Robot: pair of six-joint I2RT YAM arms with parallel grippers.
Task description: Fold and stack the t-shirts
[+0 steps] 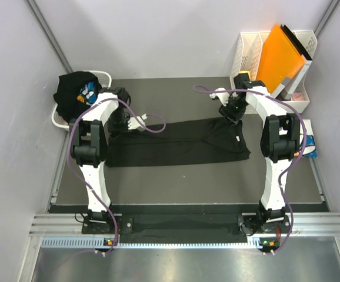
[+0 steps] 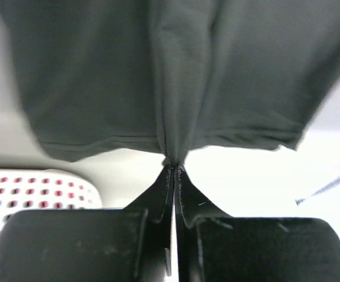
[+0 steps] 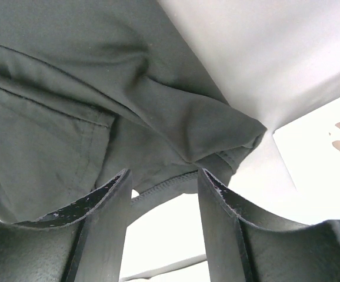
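A black t-shirt (image 1: 182, 144) lies stretched in a long band across the middle of the table. My left gripper (image 1: 122, 124) is shut on its left edge; in the left wrist view the closed gripper (image 2: 175, 167) pinches the hem of the tee (image 2: 176, 76). My right gripper (image 1: 232, 114) is open at the shirt's far right corner. In the right wrist view a stitched edge of the tee (image 3: 70, 88) spans the gap at the open gripper (image 3: 164, 179). A second black tee (image 1: 75, 91) with a blue print sits bunched in the basket. A folded white tee (image 1: 310, 144) lies at the right, partly hidden by the right arm.
A white laundry basket (image 1: 58, 120) stands at the far left, also in the left wrist view (image 2: 35, 188). A white file rack (image 1: 249, 50) with an orange folder (image 1: 282, 56) stands at the far right. Grey walls close both sides.
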